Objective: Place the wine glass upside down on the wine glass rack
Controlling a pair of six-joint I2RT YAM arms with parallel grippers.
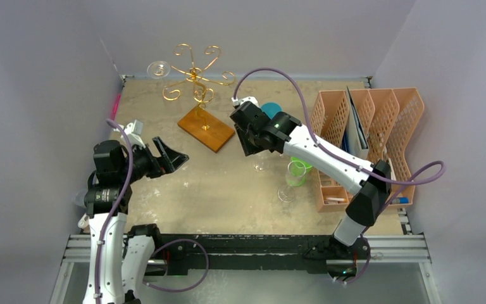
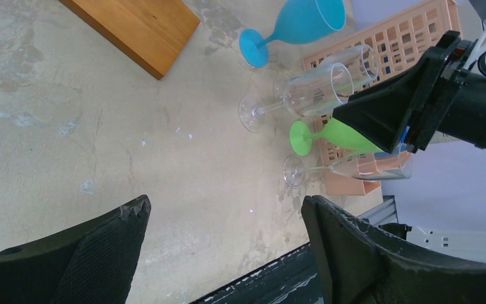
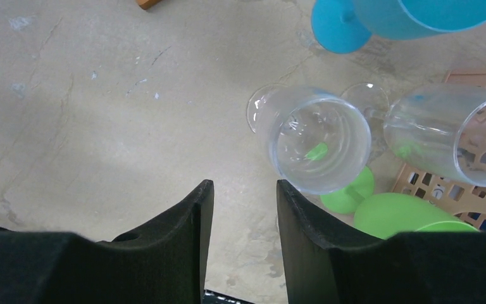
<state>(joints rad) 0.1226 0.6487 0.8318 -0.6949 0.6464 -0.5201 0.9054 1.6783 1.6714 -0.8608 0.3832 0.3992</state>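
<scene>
Starting at the left edge of the table point(image 1: 228, 190): the left fingers point(image 1: 172, 155) are spread about as wide as they go, holding nothing, just hanging over bare tabletop near that edge. Further in, by the far edge and left of the middle, is the wine glass rack point(image 1: 195, 81), gold wire curls on a post with a brown wooden base. 1 clear glass point(image 1: 158, 68) looks to be sitting on its far-left curl.

Around the middle of the table the right fingers point(image 1: 248, 144) point down with a narrowish gap between them and nothing in it. The wine glass point(image 3: 319, 142) stands upright on the table just beside their tips, untouched, well apart from the rack. It's in a cluster of 5, with a blue glass point(image 3: 411, 16) on the far side, a green and a clear glass point(image 3: 417, 218) on the near side and a spare clear glass point(image 3: 455, 136) to its right. Along the right edge there's an orange mesh organizer point(image 1: 392, 114).
</scene>
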